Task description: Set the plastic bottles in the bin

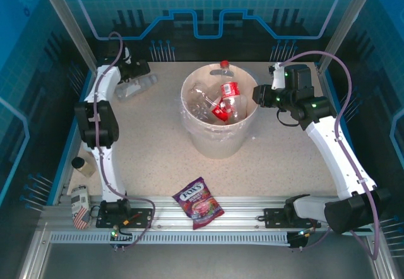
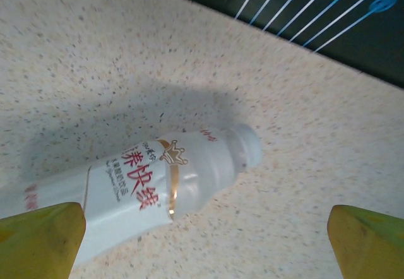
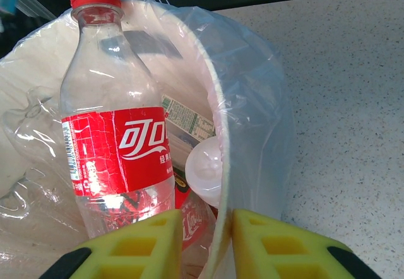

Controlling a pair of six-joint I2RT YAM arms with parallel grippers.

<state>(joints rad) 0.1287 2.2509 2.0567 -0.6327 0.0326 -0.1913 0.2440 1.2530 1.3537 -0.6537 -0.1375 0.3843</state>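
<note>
A pale bottle [image 2: 145, 187] with red lettering and a gold crown lies on its side on the table at the far left [image 1: 136, 88]. My left gripper [image 2: 205, 247] hovers over it, open, with one yellow finger [image 2: 38, 238] over the bottle's body and the other well clear on its right; in the top view the left gripper [image 1: 140, 77] is at the back left. The cream bin [image 1: 218, 134] stands mid-table. It holds a red-labelled bottle [image 3: 117, 146] [image 1: 228, 96] and clear bottles [image 1: 202, 102]. My right gripper [image 3: 205, 219] [image 1: 257, 96] is part open astride the bin's right rim [image 3: 218, 165] and liner.
A purple-red FOX'S candy bag [image 1: 199, 202] lies near the front rail between the arm bases. Small odd items [image 1: 81, 165] sit at the table's left edge. A red cap [image 1: 224, 64] shows at the bin's far rim. The dark back wall [image 2: 315, 14] is close behind the lying bottle.
</note>
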